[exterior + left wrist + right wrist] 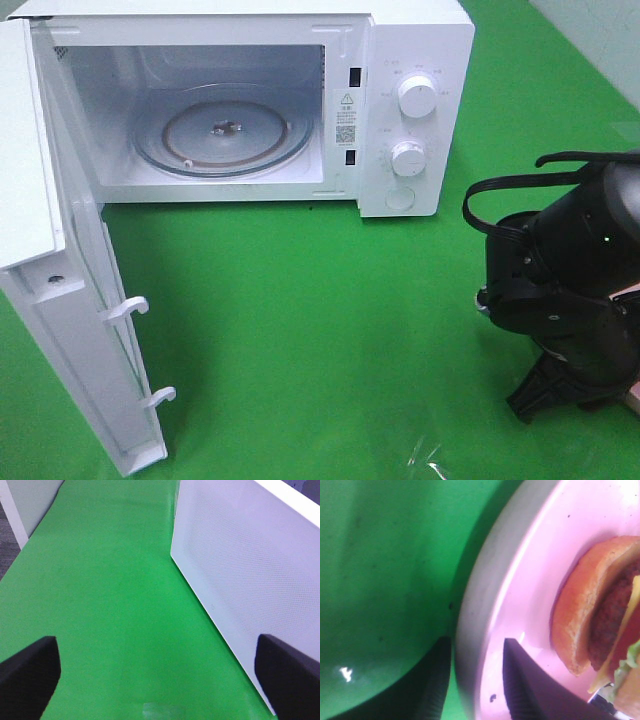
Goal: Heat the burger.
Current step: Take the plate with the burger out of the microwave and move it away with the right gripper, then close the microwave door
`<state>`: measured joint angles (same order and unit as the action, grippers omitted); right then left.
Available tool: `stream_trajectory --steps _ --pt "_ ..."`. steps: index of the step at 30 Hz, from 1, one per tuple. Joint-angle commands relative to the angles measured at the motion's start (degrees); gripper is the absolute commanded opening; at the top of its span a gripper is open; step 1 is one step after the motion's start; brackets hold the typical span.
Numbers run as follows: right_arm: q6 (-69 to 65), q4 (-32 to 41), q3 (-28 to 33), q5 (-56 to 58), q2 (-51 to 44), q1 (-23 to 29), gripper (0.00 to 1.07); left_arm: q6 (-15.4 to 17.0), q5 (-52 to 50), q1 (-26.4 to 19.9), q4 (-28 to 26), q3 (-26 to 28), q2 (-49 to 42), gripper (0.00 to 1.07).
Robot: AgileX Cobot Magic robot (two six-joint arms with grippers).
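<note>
Right gripper (pixel 472 680): its two dark ribbed fingers straddle the rim of the pale pink round plate (pixel 520 580), one finger over the green cloth outside, the other over the plate's inner face. The jaws stand apart with a gap visible at the rim; whether they yet bear on it cannot be told. On the plate, close beside the inner finger, lies the round burger with golden-brown bun, dark patty, yellow cheese and green lettuce (pixel 600 615). In the high view the right arm covers plate and burger at the right edge.

Left gripper (pixel 157 672): fingers spread wide, empty, hanging over the green table covering (pixel 320 320) beside the white perforated outer face of the microwave door (pixel 245 570).

The white microwave (pixel 400 110) stands open, its clear glass turntable (pixel 225 135) bare.

Judgement: the step in hand is seizing the plate. Seat the rim deep between the pads, close firmly, lift level so the burger does not slide, and clear the door's edge on the way in.
</note>
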<state>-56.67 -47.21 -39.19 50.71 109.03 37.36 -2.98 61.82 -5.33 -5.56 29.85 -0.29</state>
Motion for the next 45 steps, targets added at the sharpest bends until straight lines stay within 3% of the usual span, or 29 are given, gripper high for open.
stream_trajectory --steps 1,12,17,22,23,24,25,29,39,45 --pt "1.20 0.23 0.00 0.80 -2.98 1.03 0.40 0.34 -0.52 -0.11 -0.11 -0.17 -0.23 0.98" --pt "6.19 8.31 0.00 0.23 -22.57 4.64 0.40 0.34 -0.52 -0.11 -0.11 -0.17 -0.23 0.98" --pt "15.87 15.76 0.00 -1.26 -31.51 4.64 0.42 0.34 -0.52 -0.11 -0.11 -0.17 -0.23 0.98" --pt "26.81 24.06 0.00 -1.49 -40.16 4.64 0.55 0.34 -0.52 -0.11 -0.11 -0.17 -0.23 0.98" --pt "30.60 26.81 0.00 -1.49 -43.09 4.64 0.64 0.34 -0.52 -0.11 -0.11 -0.17 -0.23 0.98" --pt "30.60 26.81 0.00 -1.49 -43.09 4.64 0.64 0.34 -0.52 -0.11 -0.11 -0.17 -0.23 0.98" --pt "33.52 29.22 0.00 -1.49 -45.78 4.64 0.71 0.34 -0.52 -0.11 -0.11 -0.17 -0.23 0.98" --pt "38.50 33.98 0.00 -0.34 -50.36 4.64 0.79 0.34 -0.52 -0.11 -0.11 -0.17 -0.23 0.98" --pt "44.75 39.36 0.40 3.50 -57.75 4.64 0.76 0.34 -0.52 -0.11 -0.11 -0.17 -0.23 0.98" --pt "45.49 38.67 4.87 3.44 -67.61 3.09 0.76 0.34 -0.52 -0.11 -0.11 -0.17 -0.23 0.98"
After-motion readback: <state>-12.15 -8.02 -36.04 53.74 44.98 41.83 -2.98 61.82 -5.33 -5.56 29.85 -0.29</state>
